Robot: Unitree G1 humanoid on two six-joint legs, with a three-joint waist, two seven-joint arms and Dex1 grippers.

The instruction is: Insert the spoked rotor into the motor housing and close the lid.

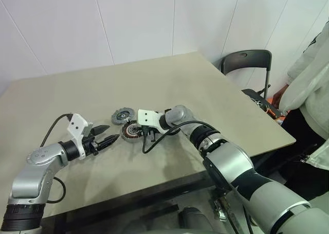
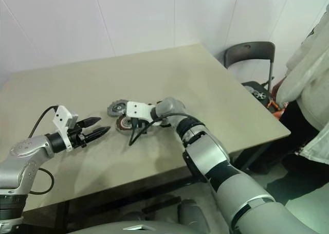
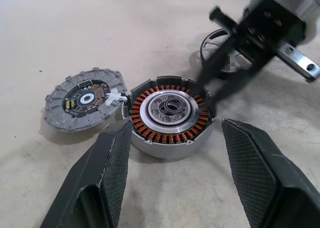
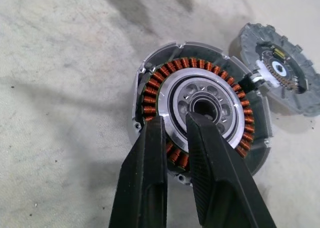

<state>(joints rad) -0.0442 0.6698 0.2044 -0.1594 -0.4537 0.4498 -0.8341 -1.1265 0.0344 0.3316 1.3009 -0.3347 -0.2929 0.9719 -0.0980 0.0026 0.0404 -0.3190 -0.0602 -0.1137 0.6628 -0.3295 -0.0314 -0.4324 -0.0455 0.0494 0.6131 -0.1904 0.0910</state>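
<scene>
Up front, big silver-and-black right arm (image 1: 231, 167), bent at the elbow, reaching across to the left with wrist angled down at the parts. Beneath it, broad beige rectangular table (image 1: 205, 90). Off to the right, person in a pale top (image 1: 308, 79) standing by a black chair (image 1: 247, 64) at the table's far corner. Over on the left, silver left arm (image 1: 36, 167), forearm roughly level, pointing in toward the middle.

Now the left gripper (image 1: 110, 133): black fingers spread wide, holding nothing, hovering just beside the round silver motor housing with its ring of copper-orange windings (image 3: 150, 130). From the left wrist, housing framed between those two fingers, out ahead of the tips, on the table.

From the right wrist, a closer look the head views cannot give: right gripper (image 4: 175, 119) all but closed, just a thin gap between the fingers, tips down over the housing's centre. Pinching anything or merely resting there? Cannot tell.

Touching the housing's side, lying flat: round grey-silver lid (image 3: 65, 110), ribbed rim, dark circuit face turned up.

Seated inside the copper ring: motor's own bearing, silver face with round openings about a small central hub.

Smallest of all, white connector (image 3: 114, 96) bridging lid and housing.
</scene>
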